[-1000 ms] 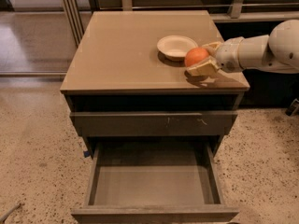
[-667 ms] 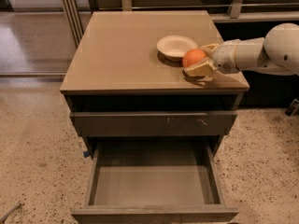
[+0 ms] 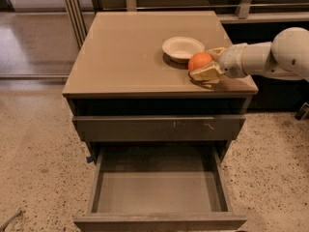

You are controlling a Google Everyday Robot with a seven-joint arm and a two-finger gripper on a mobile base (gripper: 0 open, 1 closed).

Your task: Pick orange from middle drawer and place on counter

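At the right front part of the counter (image 3: 125,57), the gripper (image 3: 200,64) is clamping the orange (image 3: 199,60). One pale finger (image 3: 206,74) is lying low in front of the fruit and the other is pressing in from behind. Whether the orange is touching the tan top I cannot tell. Set against a second ago, gripper and fruit are sitting slightly farther left and a touch lower. Just behind and to the left of the gripper, the white bowl (image 3: 182,47) is resting where it was, close to the orange. Off to the gripper's right, the white arm (image 3: 270,57) is reaching in from the frame's edge. Below the gripper, the scratched drawer front (image 3: 159,128) is staying closed. Lower still, the middle drawer (image 3: 159,192) is standing pulled out as before, showing its flat floor.
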